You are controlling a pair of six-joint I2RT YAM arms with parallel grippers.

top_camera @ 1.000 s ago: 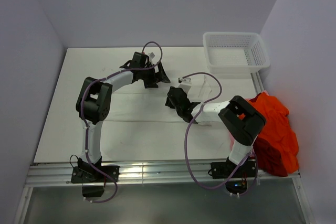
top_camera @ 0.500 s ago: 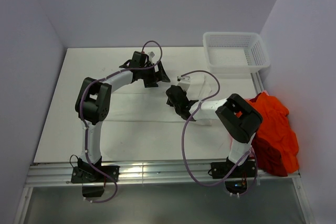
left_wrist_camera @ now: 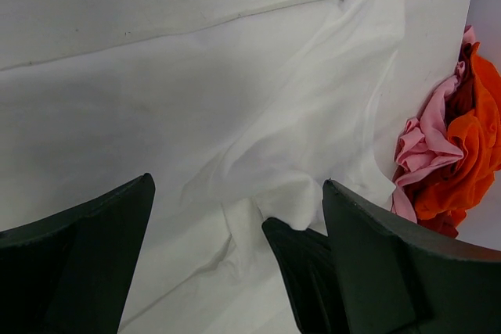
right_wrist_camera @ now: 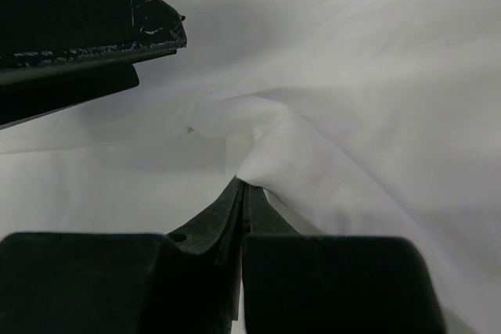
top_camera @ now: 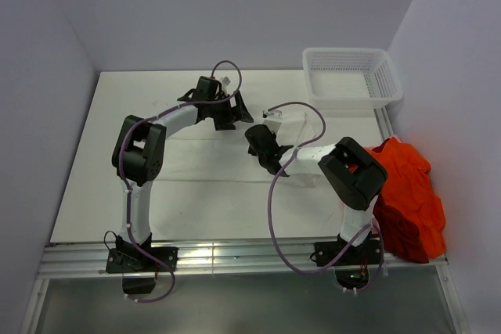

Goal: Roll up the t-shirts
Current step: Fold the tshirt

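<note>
At mid-frame the white t-shirt (right_wrist_camera: 352,99) is pinched by the closed right gripper (right_wrist_camera: 241,189) ahead of rolling; a matching grip is judged needed from the wide-open, empty left gripper (left_wrist_camera: 235,193).

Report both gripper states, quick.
Left gripper: open, holding nothing.
Right gripper: closed, pinching a fold of the white t-shirt.

White flat table (top_camera: 86,193): white cloth t-shirt (top_camera: 203,166) spread beneath my left fingers (left_wrist_camera: 78,256) and right fingers (right_wrist_camera: 211,224); white plastic mesh basket (top_camera: 350,76) well beyond the right.
</note>
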